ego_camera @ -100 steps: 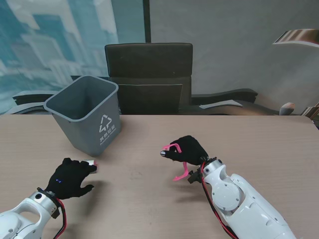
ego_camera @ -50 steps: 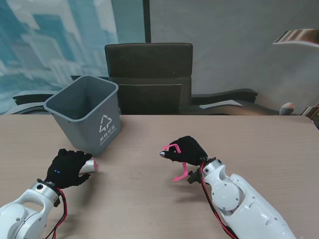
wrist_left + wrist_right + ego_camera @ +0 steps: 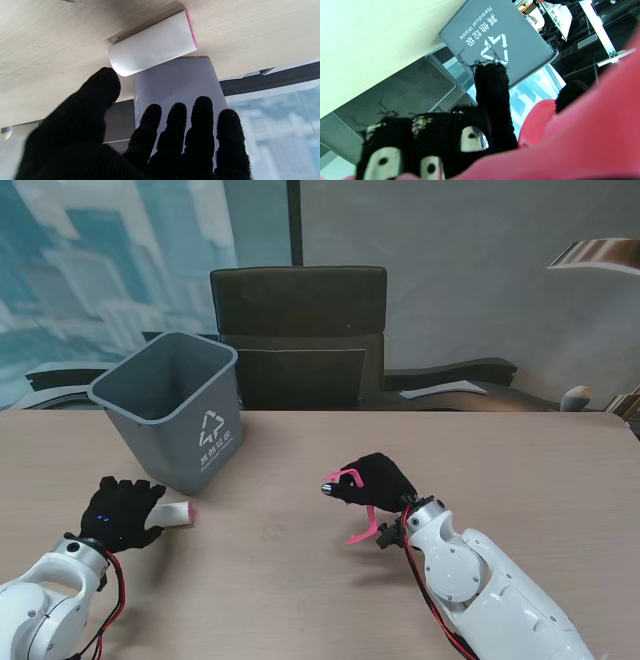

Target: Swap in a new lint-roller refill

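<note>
Near me on the right, the right hand (image 3: 372, 478) is clenched around the pink lint-roller handle (image 3: 360, 526), held off the table. On the left, the left hand (image 3: 122, 511) has drawn back leftward over the last second; its fingers (image 3: 178, 130) are spread and hold nothing, so the white refill (image 3: 172, 514) lies released on the table (image 3: 290, 570), just in front of the grey bin (image 3: 175, 405). The left wrist view shows the thumb tip right at the roll's near end, which the stand view hides. I judge a regrasp is needed.

White refill (image 3: 172, 514), grey bin (image 3: 175, 408)
</note>
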Robot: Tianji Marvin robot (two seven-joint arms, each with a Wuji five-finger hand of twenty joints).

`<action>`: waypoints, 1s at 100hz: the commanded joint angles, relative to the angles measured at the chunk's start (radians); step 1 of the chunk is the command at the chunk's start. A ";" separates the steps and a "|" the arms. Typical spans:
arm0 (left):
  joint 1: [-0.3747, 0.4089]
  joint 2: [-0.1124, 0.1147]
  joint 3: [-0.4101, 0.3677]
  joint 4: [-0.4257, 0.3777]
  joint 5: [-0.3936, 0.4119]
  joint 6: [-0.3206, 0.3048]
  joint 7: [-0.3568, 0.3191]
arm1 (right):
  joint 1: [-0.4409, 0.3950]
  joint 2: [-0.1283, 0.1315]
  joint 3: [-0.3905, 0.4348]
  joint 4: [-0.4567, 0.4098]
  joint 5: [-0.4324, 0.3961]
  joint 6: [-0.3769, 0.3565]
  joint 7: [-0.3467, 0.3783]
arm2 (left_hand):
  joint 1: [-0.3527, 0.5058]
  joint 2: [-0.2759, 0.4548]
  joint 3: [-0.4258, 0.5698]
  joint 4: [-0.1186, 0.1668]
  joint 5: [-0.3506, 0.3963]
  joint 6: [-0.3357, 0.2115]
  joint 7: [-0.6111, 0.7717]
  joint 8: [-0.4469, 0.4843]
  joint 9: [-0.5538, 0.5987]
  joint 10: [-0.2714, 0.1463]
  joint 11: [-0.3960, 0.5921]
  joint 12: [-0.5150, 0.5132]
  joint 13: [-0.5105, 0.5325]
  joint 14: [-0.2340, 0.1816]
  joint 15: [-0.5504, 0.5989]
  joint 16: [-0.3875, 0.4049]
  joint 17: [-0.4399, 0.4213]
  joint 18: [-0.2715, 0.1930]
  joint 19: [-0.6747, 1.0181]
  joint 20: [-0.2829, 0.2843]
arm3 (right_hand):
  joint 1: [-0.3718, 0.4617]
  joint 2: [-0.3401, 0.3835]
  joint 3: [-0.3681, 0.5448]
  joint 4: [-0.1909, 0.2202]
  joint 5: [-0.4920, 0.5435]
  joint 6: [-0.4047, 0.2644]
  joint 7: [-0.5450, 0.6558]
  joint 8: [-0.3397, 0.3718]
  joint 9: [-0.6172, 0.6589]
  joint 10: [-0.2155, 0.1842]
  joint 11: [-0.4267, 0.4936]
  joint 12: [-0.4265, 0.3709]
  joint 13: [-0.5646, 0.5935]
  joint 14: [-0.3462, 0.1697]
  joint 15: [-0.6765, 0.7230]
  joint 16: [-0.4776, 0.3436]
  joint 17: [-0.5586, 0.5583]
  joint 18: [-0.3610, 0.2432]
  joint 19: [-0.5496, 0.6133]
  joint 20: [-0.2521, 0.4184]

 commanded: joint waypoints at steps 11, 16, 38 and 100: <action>-0.018 0.007 -0.009 0.012 0.009 -0.004 -0.056 | -0.001 -0.002 -0.002 -0.002 0.001 -0.001 0.013 | -0.015 -0.045 0.045 -0.027 -0.042 0.028 -0.050 -0.014 -0.061 0.029 -0.011 -0.007 -0.054 0.012 -0.032 -0.016 -0.022 0.015 -0.028 -0.002 | -0.026 0.027 0.012 -0.037 0.057 0.052 -0.010 0.006 0.053 0.042 0.054 0.009 -0.010 -0.425 0.150 0.018 0.082 -0.333 0.247 0.010; -0.025 0.009 -0.010 0.014 0.011 -0.006 -0.075 | -0.001 -0.002 -0.002 -0.001 0.001 -0.001 0.013 | -0.012 -0.053 0.053 -0.027 -0.047 0.030 -0.056 -0.017 -0.069 0.030 -0.014 -0.009 -0.057 0.011 -0.037 -0.019 -0.024 0.011 -0.034 -0.004 | -0.026 0.028 0.013 -0.037 0.057 0.052 -0.010 0.006 0.053 0.042 0.054 0.009 -0.010 -0.425 0.150 0.018 0.082 -0.333 0.247 0.010; -0.057 0.014 -0.007 0.030 0.002 0.002 -0.145 | 0.000 -0.002 -0.003 0.000 0.001 -0.001 0.015 | -0.039 -0.070 0.054 -0.044 -0.069 0.049 -0.078 -0.023 -0.096 0.035 -0.026 -0.015 -0.072 0.013 -0.058 -0.029 -0.031 0.007 -0.059 -0.011 | -0.027 0.027 0.013 -0.037 0.057 0.051 -0.010 0.006 0.053 0.042 0.054 0.009 -0.010 -0.424 0.151 0.017 0.082 -0.333 0.247 0.010; -0.160 0.028 0.048 0.129 0.008 0.041 -0.243 | 0.001 -0.002 -0.001 0.006 0.000 -0.002 0.013 | -0.134 -0.063 0.076 -0.101 -0.061 0.072 -0.098 -0.023 -0.101 0.049 -0.035 -0.022 -0.080 0.018 -0.063 -0.028 -0.037 0.012 -0.079 -0.001 | -0.027 0.028 0.013 -0.038 0.057 0.051 -0.010 0.006 0.053 0.042 0.054 0.009 -0.010 -0.424 0.150 0.017 0.082 -0.333 0.247 0.010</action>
